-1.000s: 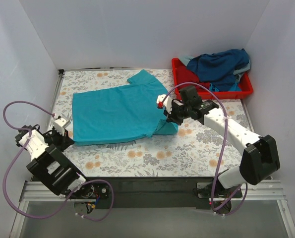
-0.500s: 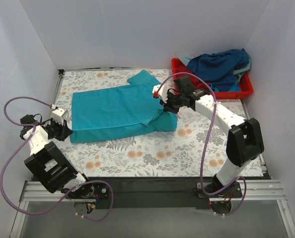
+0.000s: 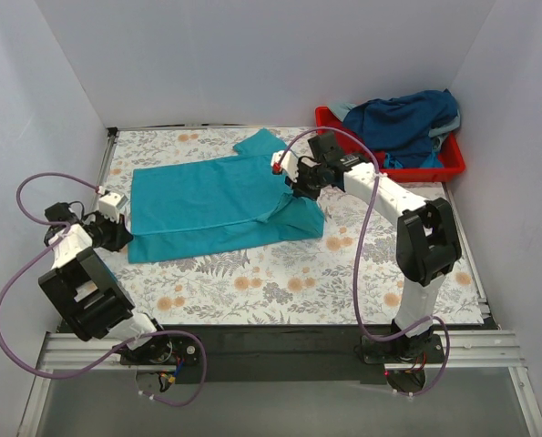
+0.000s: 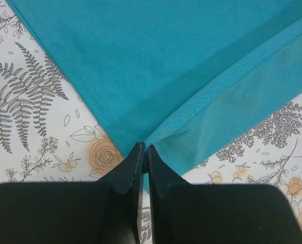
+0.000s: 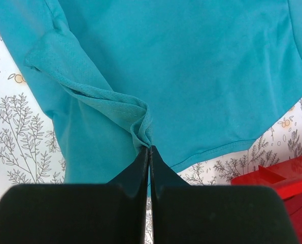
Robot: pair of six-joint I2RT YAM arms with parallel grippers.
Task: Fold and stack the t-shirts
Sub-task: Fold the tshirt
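Observation:
A teal-turquoise t-shirt (image 3: 211, 198) lies spread on the flowered table, its near long edge folded over. My left gripper (image 3: 122, 235) is shut on the shirt's near left corner; the left wrist view shows the pinched corner (image 4: 143, 147) with the shirt (image 4: 166, 56) beyond it. My right gripper (image 3: 296, 187) is shut on a bunched fold at the shirt's right side; it also shows in the right wrist view (image 5: 149, 147) with the shirt (image 5: 191, 66). More t-shirts, navy blue and teal (image 3: 407, 118), are heaped at the back right.
A red plastic tray (image 3: 330, 137) holds the heap at the back right; its corner shows in the right wrist view (image 5: 277, 178). White walls close the left, back and right sides. The flowered table (image 3: 280, 282) lies bare in front of the shirt.
Both grippers moved away from me, carrying the shirt's near edge over onto itself. The right gripper went up and left, the left gripper up along the left side.

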